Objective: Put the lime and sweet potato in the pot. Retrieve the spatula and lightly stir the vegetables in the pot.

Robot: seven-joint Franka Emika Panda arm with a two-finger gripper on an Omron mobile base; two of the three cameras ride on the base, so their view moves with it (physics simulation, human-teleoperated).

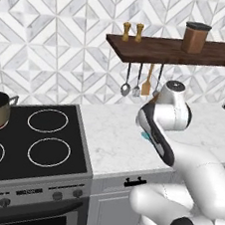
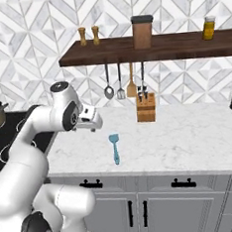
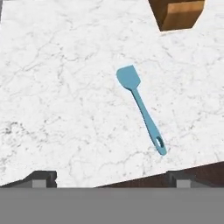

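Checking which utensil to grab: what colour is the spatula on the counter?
Light blue; the spatula shows best in the hand view.

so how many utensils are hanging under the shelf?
4, in a row on hooks below the wooden shelf: a ladle, a metal spatula, a wooden spatula and a dark-handled one, its lower end hidden behind the knife block.
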